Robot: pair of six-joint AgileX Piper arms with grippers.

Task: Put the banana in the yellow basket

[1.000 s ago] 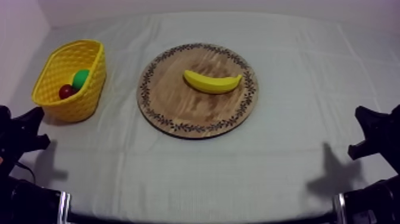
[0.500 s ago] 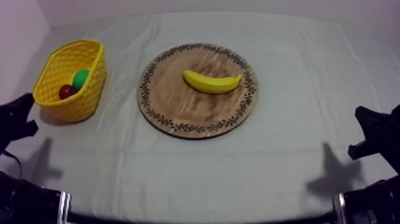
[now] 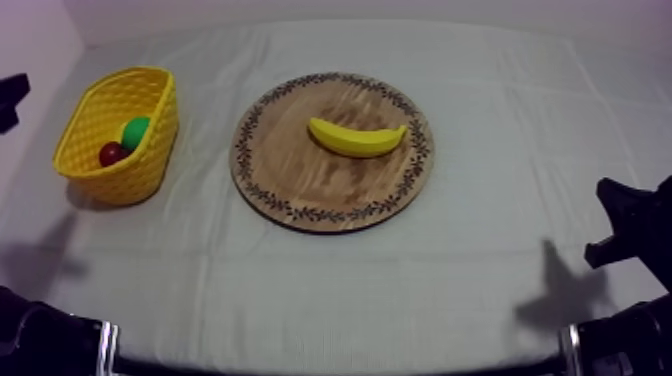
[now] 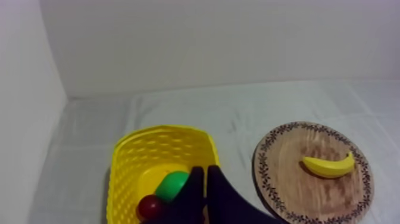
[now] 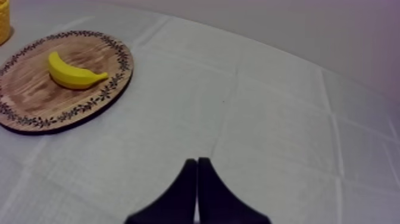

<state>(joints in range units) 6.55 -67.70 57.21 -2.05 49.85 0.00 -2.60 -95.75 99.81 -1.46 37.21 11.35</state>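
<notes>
1 banana point(image 3: 357, 138) on board point(image 3: 320, 188); basket point(image 3: 137, 172): 1 pear point(image 3: 135, 131), 1 small red fruit point(image 3: 111, 153); left fingers point(image 4: 194, 192), right fingers point(image 5: 188, 189) clenched

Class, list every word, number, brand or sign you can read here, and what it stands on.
None: no words, numbers, brands or signs can be read.
The rim of the wooden board carries only a leafy ornament, not letters.
The banana, the yellow basket and the cloth bear no label.

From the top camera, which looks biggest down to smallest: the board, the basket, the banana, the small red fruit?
1. wooden board
2. yellow basket
3. banana
4. small red fruit, lying inside the basket
</notes>
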